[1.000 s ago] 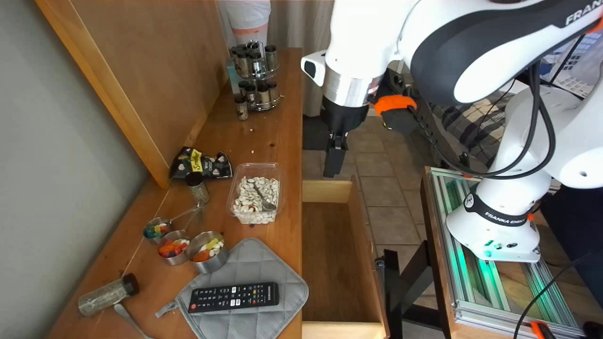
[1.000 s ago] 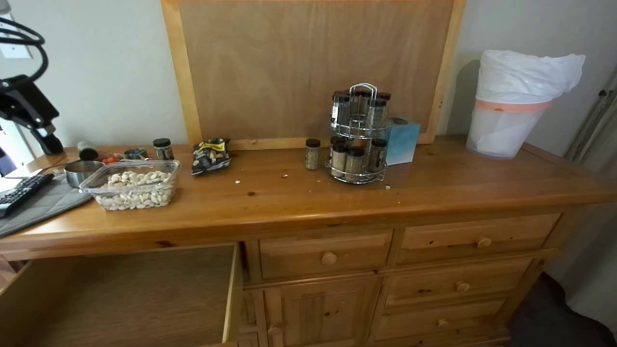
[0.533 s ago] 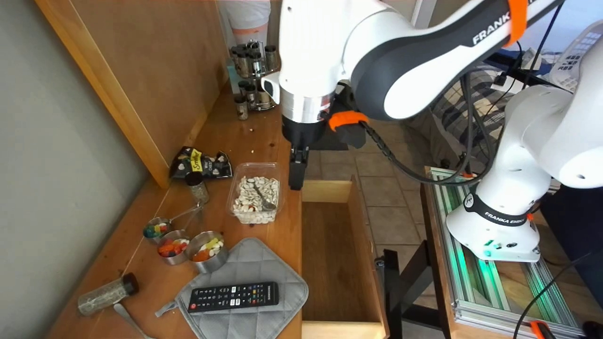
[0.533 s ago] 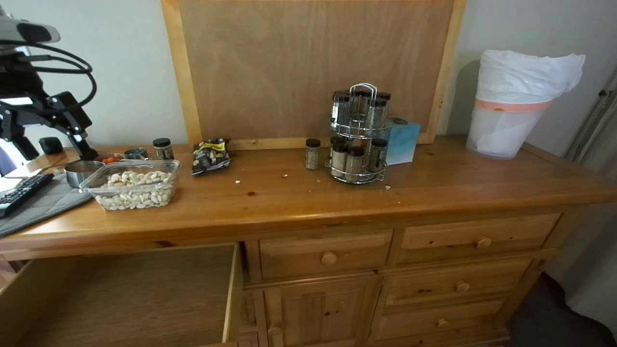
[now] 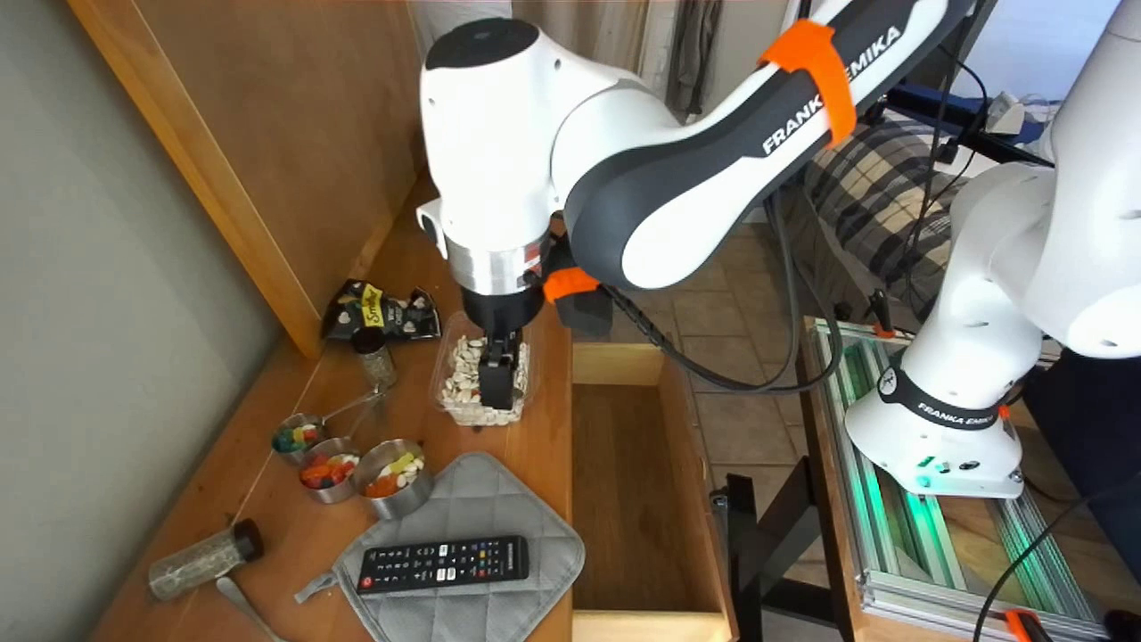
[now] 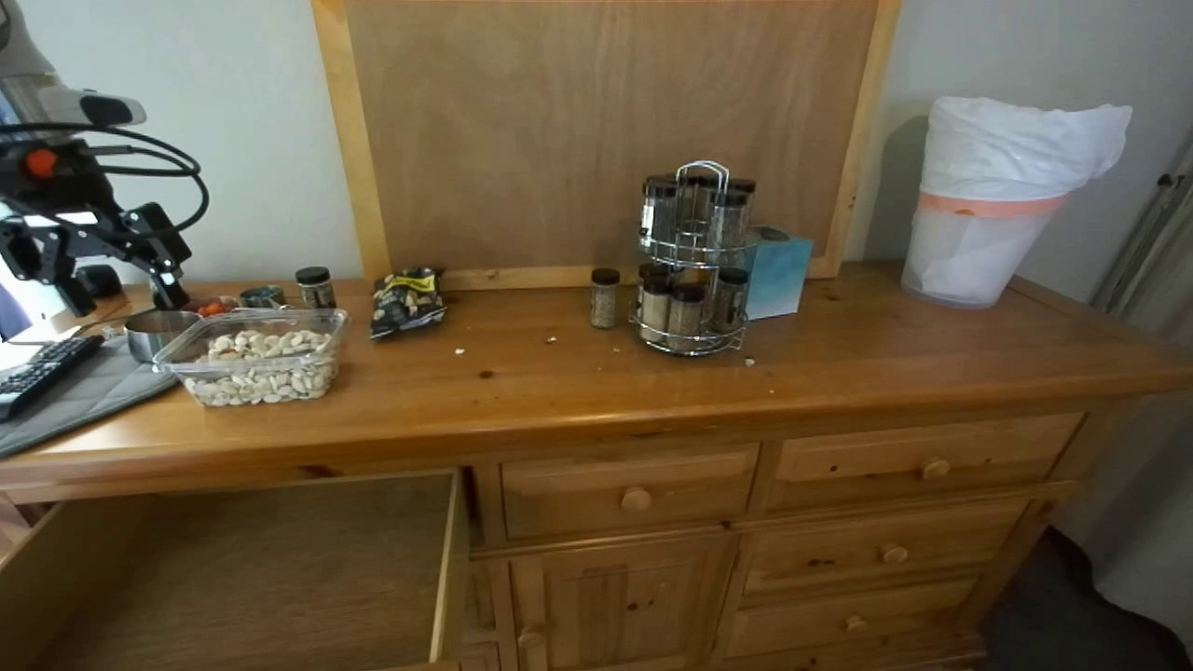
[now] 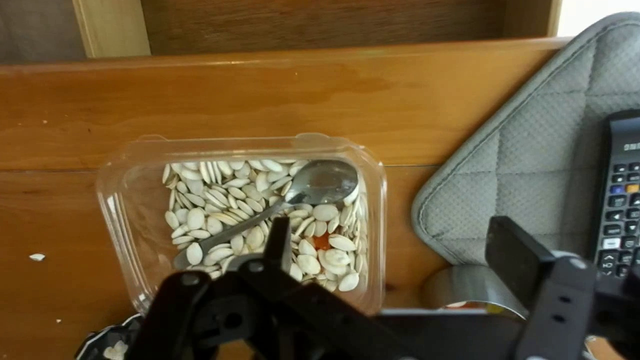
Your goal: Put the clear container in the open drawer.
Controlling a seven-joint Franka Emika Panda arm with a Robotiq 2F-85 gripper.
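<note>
Free strip [image 7: 240,105] between container [image 7: 225,149] and drawer [image 7: 325,25]

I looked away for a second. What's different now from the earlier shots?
The claw moved with the arm: in an exterior view it swung to picture left and down, from past the edge of the counter to where it hides part of the container. Nothing was grasped or released; the claw is open. The container stays on the counter, the drawer open, and the remote hasn't left the grey pad.
</note>
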